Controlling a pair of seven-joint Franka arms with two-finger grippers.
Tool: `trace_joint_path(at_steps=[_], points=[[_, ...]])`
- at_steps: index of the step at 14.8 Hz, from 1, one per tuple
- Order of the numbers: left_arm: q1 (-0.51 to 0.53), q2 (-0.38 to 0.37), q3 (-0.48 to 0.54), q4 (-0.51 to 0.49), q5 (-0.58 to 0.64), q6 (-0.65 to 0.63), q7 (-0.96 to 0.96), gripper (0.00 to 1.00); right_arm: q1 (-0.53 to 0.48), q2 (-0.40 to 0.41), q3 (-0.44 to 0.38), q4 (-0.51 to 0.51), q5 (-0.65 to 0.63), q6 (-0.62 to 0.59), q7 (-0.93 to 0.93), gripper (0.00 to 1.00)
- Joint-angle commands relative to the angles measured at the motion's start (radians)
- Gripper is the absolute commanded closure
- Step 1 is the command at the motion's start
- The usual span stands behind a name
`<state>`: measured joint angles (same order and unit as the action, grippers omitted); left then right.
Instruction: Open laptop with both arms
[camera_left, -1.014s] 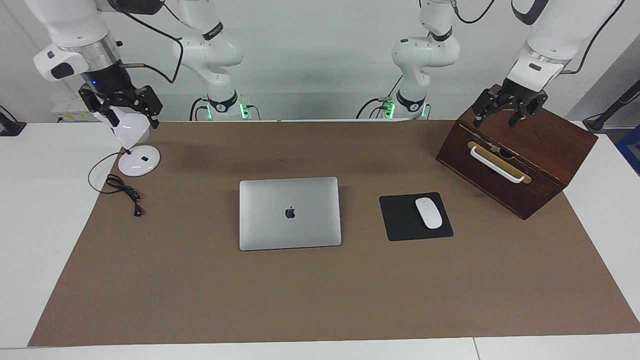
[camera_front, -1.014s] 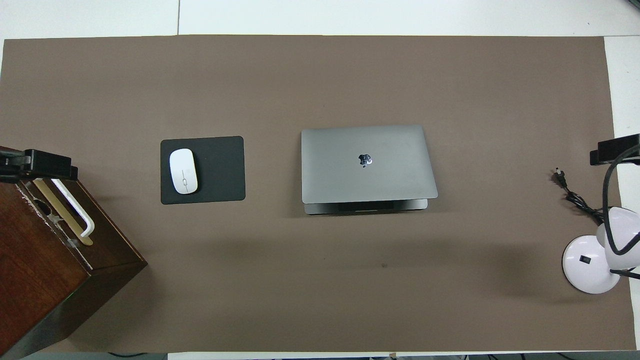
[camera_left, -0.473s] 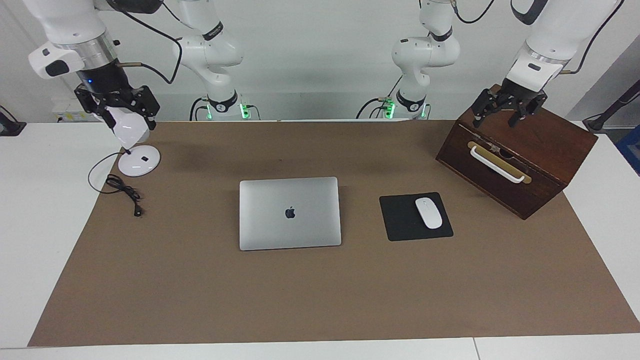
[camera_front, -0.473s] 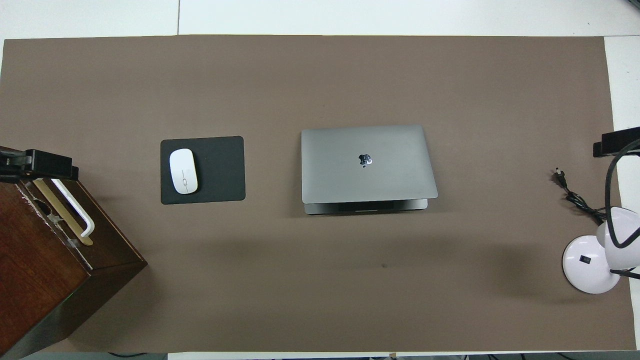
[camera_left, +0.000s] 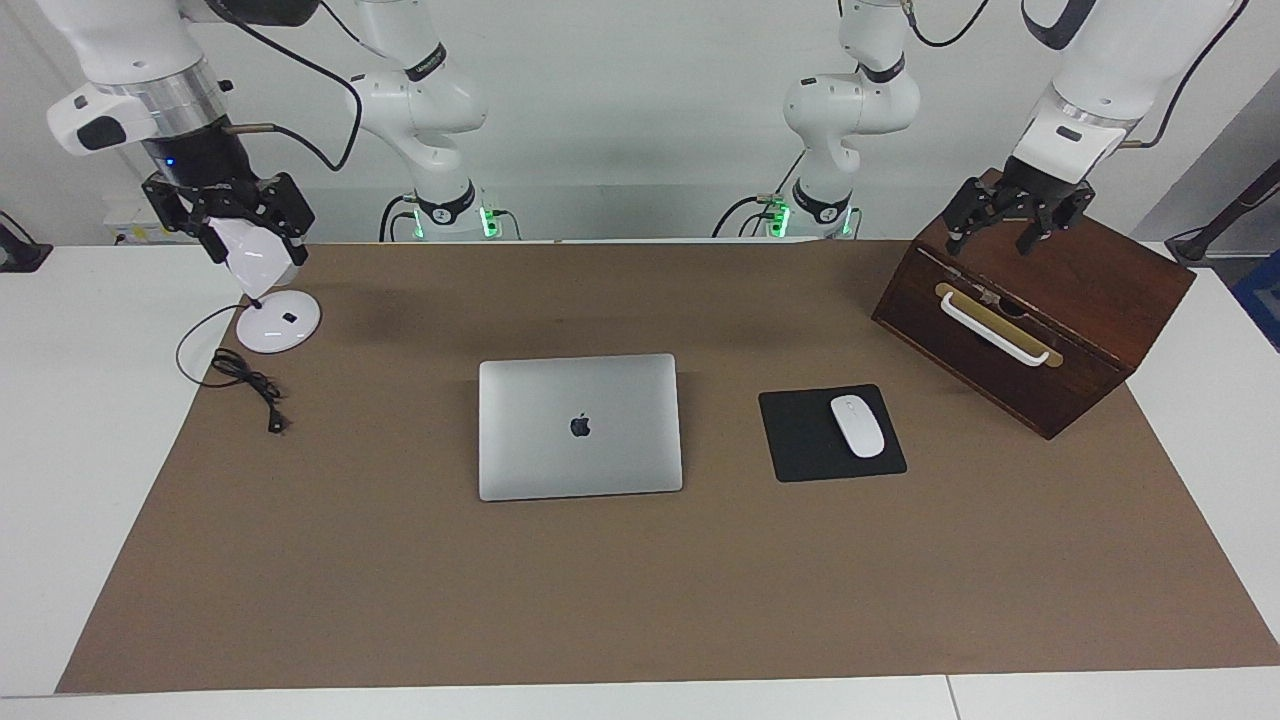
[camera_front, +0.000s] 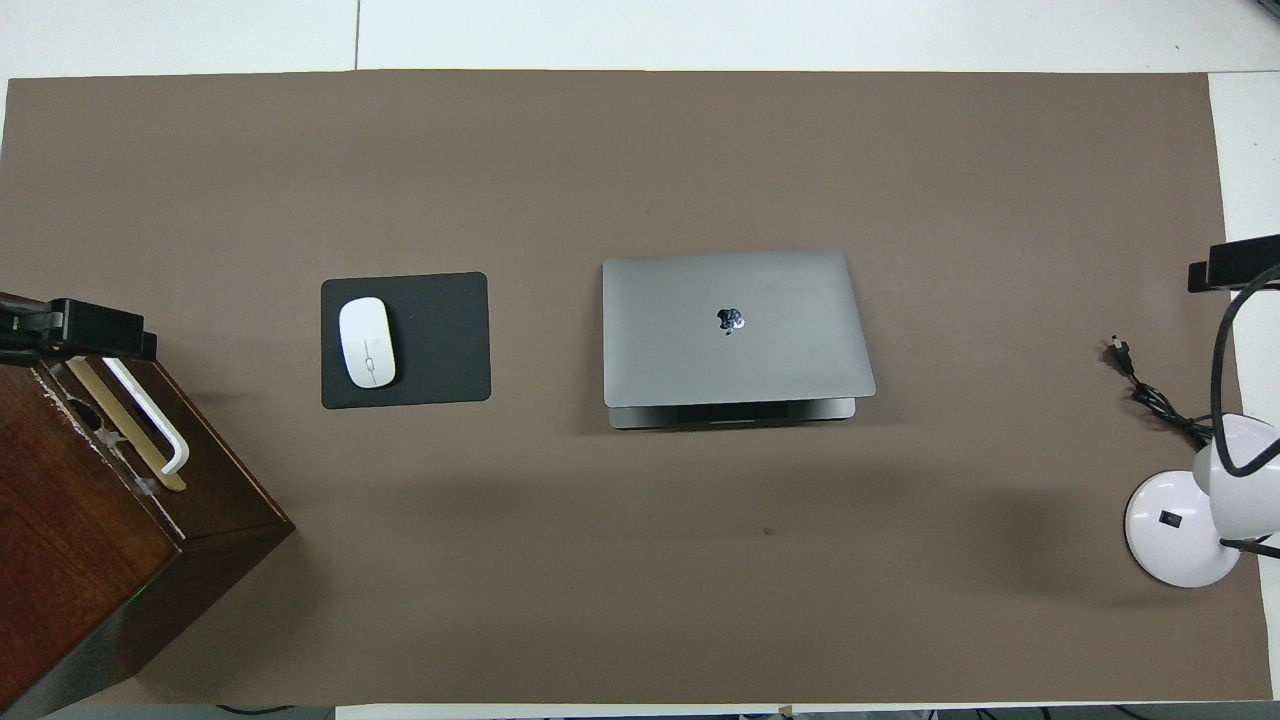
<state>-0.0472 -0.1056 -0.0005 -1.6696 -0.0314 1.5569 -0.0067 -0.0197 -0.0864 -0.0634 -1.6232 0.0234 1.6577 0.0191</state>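
The left gripper (camera_left: 1018, 220), at the upper right of the facing view, hangs with fingers spread wide and empty over the top of the wooden drawer box (camera_left: 1090, 300); the right gripper (camera_left: 228, 212), upper left, is up in front of the white desk lamp (camera_left: 265, 290), and its fingers are wide apart too. The laptop (camera_left: 580, 427) lies nearly closed at the centre of the brown mat (camera_left: 640, 600), beside the mouse pad (camera_left: 805, 440) carrying the mouse (camera_left: 857, 426), with bare mat all around it.

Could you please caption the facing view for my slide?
Nearly closed laptop lies mid-table; left gripper open over the wooden box, right gripper over the lamp.
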Motion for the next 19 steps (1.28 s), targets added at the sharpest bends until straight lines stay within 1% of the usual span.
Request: trace_joint_path(at_steps=[1,6,7,8,9,11,13,16,19], points=[[-0.008,-0.008,0.007,0.008,0.021,-0.011,0.002,0.0,-0.013,0.008,0.005,0.006,0.02,0.011,0.012,0.0],[-0.008,-0.008,0.005,0.008,0.021,-0.009,0.005,0.0,-0.006,0.007,0.005,0.006,0.02,0.013,0.016,0.0],[-0.01,-0.008,0.005,0.008,0.021,-0.009,0.005,0.32,-0.006,0.007,0.005,0.005,0.02,0.014,0.027,0.0],[-0.01,-0.008,0.005,0.007,0.021,-0.009,0.005,0.77,-0.006,0.007,0.005,0.005,0.02,0.016,0.033,0.0],[-0.008,-0.008,0.007,0.007,0.021,-0.009,0.005,1.0,-0.005,0.007,0.005,0.0,0.021,0.027,0.035,0.0],[-0.008,-0.008,0.007,0.007,0.021,-0.009,-0.003,1.0,-0.005,0.007,0.005,-0.003,0.021,0.036,0.036,0.0],[-0.008,-0.009,0.007,0.005,0.021,-0.009,-0.004,1.0,-0.005,0.005,0.007,-0.023,0.055,0.062,0.073,0.0],[-0.006,-0.011,0.005,-0.001,0.019,-0.008,-0.021,1.0,0.001,0.0,0.007,-0.055,0.147,0.151,0.125,0.0],[-0.008,-0.025,0.004,-0.021,0.015,-0.002,-0.013,1.0,0.009,-0.003,0.007,-0.101,0.243,0.273,0.157,0.0]])
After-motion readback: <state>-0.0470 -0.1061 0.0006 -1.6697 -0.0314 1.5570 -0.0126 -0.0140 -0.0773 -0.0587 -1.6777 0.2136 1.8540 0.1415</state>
